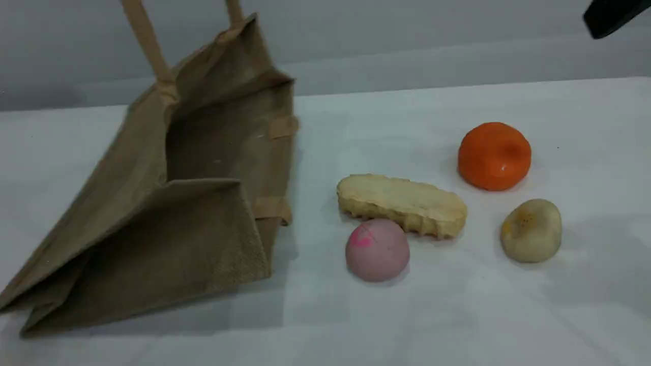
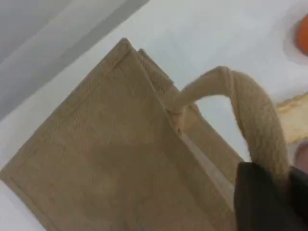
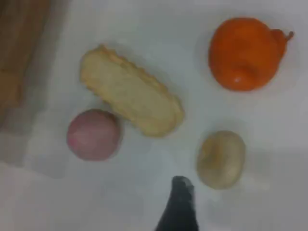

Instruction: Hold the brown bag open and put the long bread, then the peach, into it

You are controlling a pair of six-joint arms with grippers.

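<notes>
The brown bag (image 1: 152, 218) lies tilted at the table's left, its mouth gaping toward the right. One beige handle (image 1: 147, 40) is pulled up past the view's top edge. In the left wrist view my left gripper (image 2: 269, 197) is shut on that handle (image 2: 255, 115), above the bag's side (image 2: 110, 159). The long bread (image 1: 402, 203) lies right of the bag, and the peach (image 1: 377, 250) touches its front edge. My right gripper hovers open above them with nothing held. One dark fingertip (image 3: 179, 199) shows below the bread (image 3: 131, 94) and right of the peach (image 3: 93, 134).
An orange ball (image 1: 494, 155) sits behind and to the right of the bread. A beige lump (image 1: 531, 230) with a yellow blotch lies in front of it. A dark part of the right arm (image 1: 608, 15) shows at the top right corner. White cloth covers the table.
</notes>
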